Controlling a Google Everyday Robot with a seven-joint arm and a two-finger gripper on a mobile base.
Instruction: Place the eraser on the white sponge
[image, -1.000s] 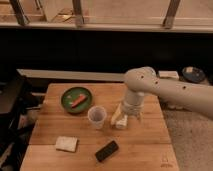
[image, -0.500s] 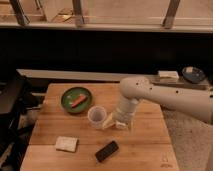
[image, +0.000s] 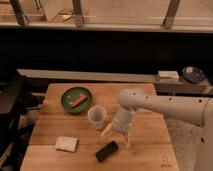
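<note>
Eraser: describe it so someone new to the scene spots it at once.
On the wooden table, look near the front edge, right by the gripper. The eraser is the flat black block there, dark unlike the pale white sponge nearby and the clear cup.

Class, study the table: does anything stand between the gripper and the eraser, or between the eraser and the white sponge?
Nothing visible does. The gripper, open, hangs just behind the eraser with only bare wood between. Bare table also separates the eraser from the white sponge. The clear cup stands farther back, off both paths.
</note>
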